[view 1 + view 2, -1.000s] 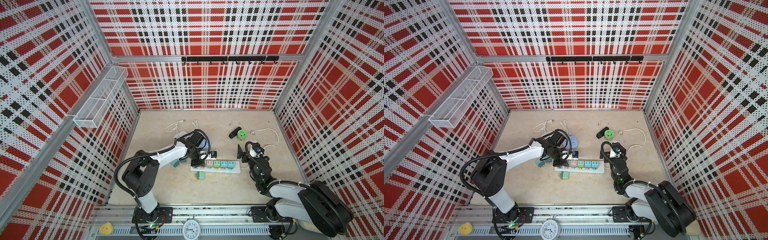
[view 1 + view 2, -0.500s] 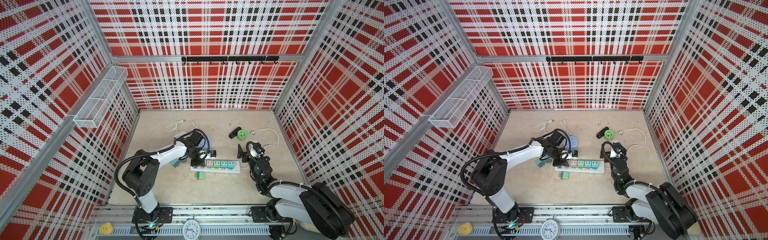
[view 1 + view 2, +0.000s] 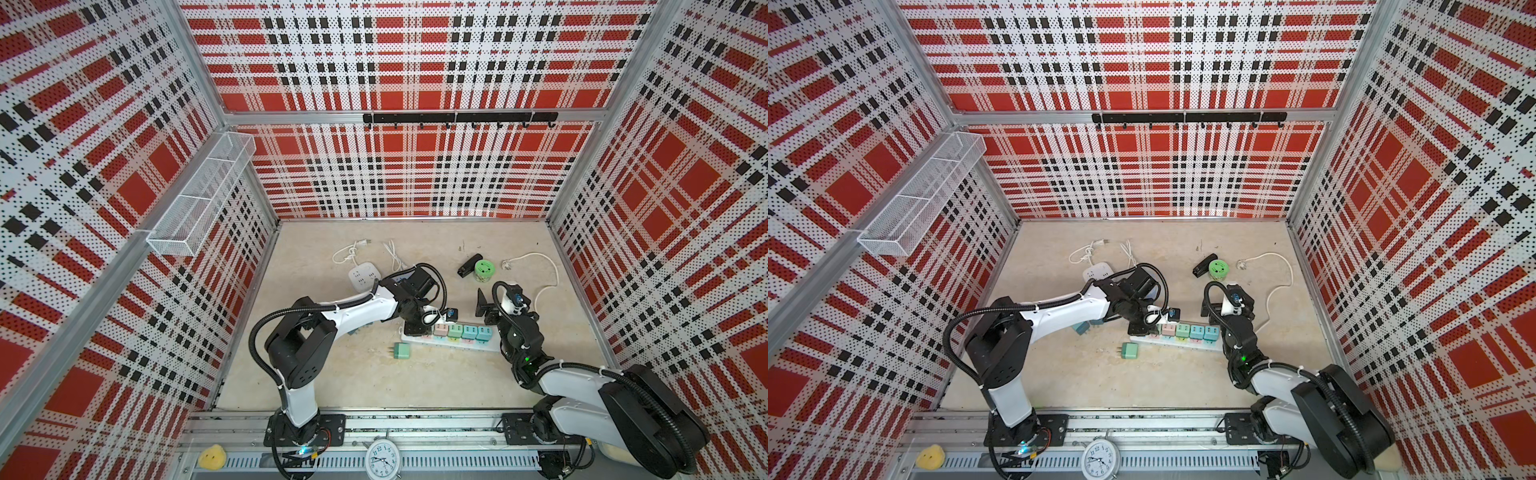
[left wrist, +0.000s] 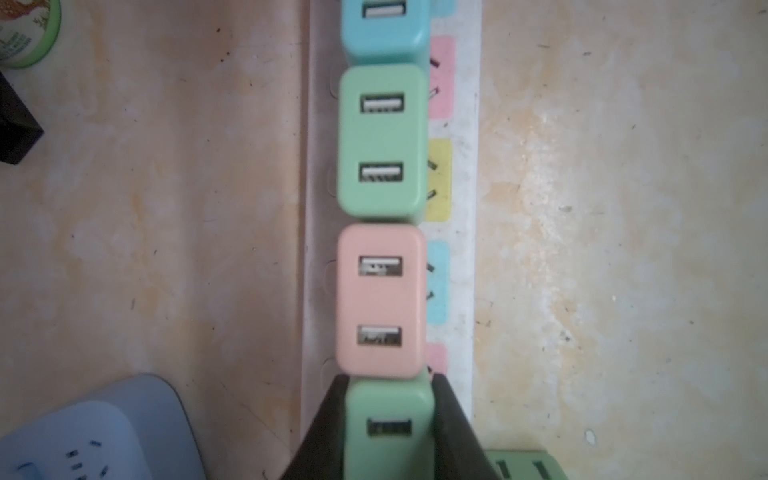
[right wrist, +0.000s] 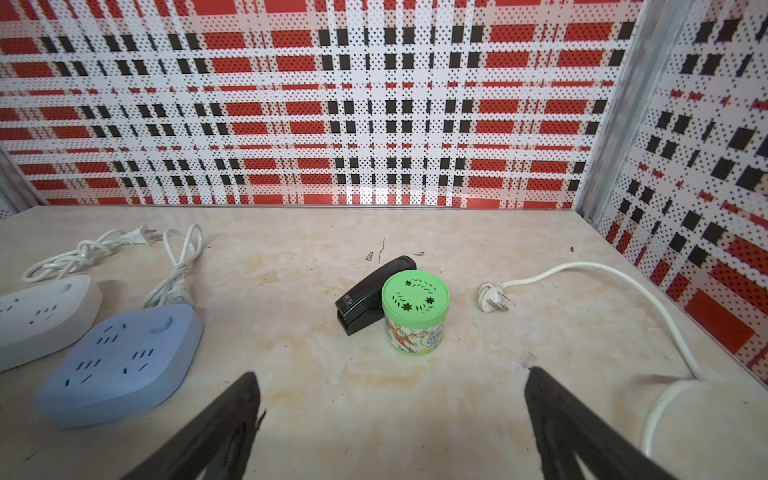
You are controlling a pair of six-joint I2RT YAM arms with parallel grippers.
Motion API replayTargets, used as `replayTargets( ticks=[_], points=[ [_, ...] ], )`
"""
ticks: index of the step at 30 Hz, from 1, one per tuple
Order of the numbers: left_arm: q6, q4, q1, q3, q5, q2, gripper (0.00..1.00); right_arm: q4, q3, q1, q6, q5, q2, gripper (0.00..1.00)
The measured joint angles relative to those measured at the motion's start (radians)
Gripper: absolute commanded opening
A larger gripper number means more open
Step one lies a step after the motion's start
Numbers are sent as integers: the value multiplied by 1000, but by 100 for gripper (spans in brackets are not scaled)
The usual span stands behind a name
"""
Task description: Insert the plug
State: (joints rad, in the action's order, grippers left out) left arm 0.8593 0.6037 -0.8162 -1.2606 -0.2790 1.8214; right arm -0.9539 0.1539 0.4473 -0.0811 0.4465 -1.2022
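1. Green is the plug (image 4: pixel 388 424) that my left claw (image 4: pixel 388 388) is squeezed tight on, with a black finger (image 4: pixel 328 415) on each side of it.
2. The plug sits over one end of the white strip (image 4: pixel 463 249), right up against the pink plug (image 4: pixel 380 301). I cannot tell if its pins are all the way in.
3. Past the pink plug come a second green plug (image 4: pixel 382 141) and a blue plug (image 4: pixel 384 29). They stand in a row on the strip.
4. In both top views the strip lies on the surface (image 3: pixel 374 382) between my two arms. A spare plug (image 3: pixel 402 351), green too, lies flat on the surface just beside the strip.
5. My right claw (image 5: pixel 392 378) is wide apart and holds nothing. It hangs over the surface near the other end of the strip.
6. In front of my right claw stands a green tin (image 5: pixel 415 307), just beside a black stapler (image 5: pixel 365 299). A white cord (image 5: pixel 623 282) lies on one side of them and a blue socket box (image 5: pixel 120 361) on the other.
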Motion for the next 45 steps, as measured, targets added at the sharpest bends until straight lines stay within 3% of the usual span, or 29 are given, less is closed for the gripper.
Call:
replayTargets(
  ticks=[6,9,16,22,25,26,32,39,45],
  points=[
    [-18,4,-6,-6,3,3,2,87,3,-128,-121,-24,64,100],
    [-34,3,-18,-10,6,5,9,98,3,-132,-149,-35,68,100],
    [-91,-13,-63,-21,-3,16,7,124,3,-134,-174,-45,62,100],
    [-140,-20,-90,-20,-2,16,22,135,3,-134,-177,-45,61,100],
    [-166,-31,-97,-19,1,16,42,138,4,-134,-178,-45,61,100],
    [-177,-35,-97,-19,2,16,100,140,6,-134,-179,-45,58,100],
    [-250,-139,-92,47,72,-122,99,159,21,-134,-177,-53,49,100],
    [-550,-468,-69,325,350,-600,100,455,202,-126,-188,-153,133,96],
    [-881,-609,132,583,509,-843,99,686,473,-42,-196,-250,85,95]
  ],
)
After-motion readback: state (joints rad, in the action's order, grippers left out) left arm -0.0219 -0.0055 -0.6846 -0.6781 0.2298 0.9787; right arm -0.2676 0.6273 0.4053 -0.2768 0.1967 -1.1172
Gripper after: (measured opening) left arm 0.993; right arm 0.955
